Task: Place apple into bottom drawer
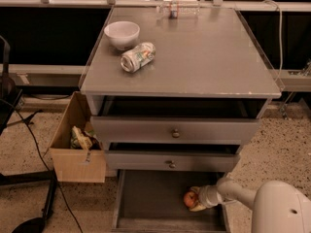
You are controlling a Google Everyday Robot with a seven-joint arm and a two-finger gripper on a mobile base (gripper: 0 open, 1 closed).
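The apple (190, 198) is small, round and red-orange. It sits low inside the pulled-out bottom drawer (146, 198), right of its middle, over the dark floor. My gripper (195, 199) reaches in from the right on a white arm and is right at the apple, with pale fingers above and below it. I cannot tell whether the apple rests on the drawer floor.
Two upper drawers with round knobs (175, 133) stand slightly open above. On the cabinet top are a white bowl (122, 34), a crushed can (138, 57) and a small item at the back (173, 9). A brown cardboard box (73, 144) stands at the left, with cables on the floor.
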